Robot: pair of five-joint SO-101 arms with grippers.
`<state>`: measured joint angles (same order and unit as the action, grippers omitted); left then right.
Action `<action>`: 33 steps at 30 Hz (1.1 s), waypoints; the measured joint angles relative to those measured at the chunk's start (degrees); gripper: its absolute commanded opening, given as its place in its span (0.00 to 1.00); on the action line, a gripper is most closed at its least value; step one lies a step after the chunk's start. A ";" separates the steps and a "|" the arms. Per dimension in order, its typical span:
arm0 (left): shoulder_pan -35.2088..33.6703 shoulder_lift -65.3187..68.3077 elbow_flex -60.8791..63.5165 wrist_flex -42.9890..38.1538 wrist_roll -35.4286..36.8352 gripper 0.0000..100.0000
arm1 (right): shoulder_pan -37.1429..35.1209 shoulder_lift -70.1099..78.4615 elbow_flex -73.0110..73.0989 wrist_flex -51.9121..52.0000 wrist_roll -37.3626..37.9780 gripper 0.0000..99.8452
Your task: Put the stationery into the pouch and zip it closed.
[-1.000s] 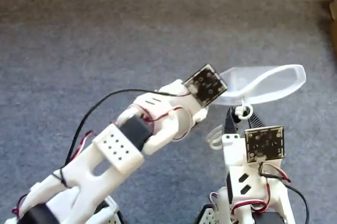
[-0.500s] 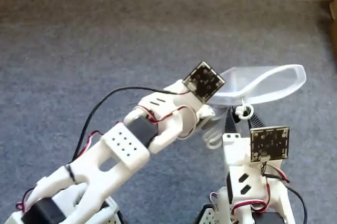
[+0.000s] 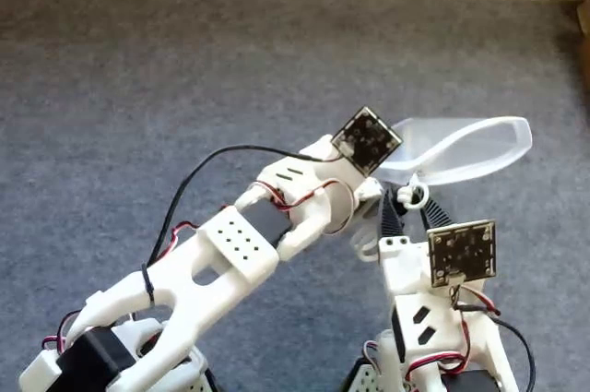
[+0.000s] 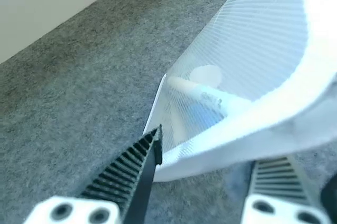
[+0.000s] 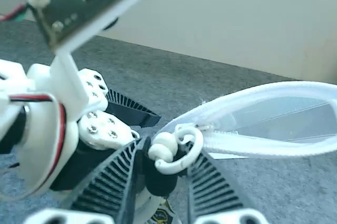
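While the left gripper (image 4: 210, 150) straddles the pouch (image 3: 461, 148) end, jaws apart, right gripper (image 5: 168, 167) pinched on the white zip pull (image 5: 178, 150), grey carpet (image 3: 138, 88) beneath.

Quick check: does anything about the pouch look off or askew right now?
The pouch mouth gapes wide, bowed into a loop instead of lying flat, with the pull at its near end between the right gripper fingers. Nothing looks spilled; contents show faintly inside.
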<state>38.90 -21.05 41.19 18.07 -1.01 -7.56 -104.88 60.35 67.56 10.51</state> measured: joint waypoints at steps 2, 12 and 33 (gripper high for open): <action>0.44 0.00 0.00 -0.18 -1.32 0.13 | 0.00 0.00 0.00 0.00 0.00 0.01; 1.76 0.00 0.00 -0.18 -3.60 0.00 | -0.09 0.09 0.00 0.00 0.00 0.01; -1.23 -17.76 0.00 22.51 -9.41 0.00 | -0.44 0.00 -4.66 0.00 -0.44 0.01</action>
<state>37.67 -38.81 41.19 40.57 -10.42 -8.00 -104.88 55.69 67.56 10.07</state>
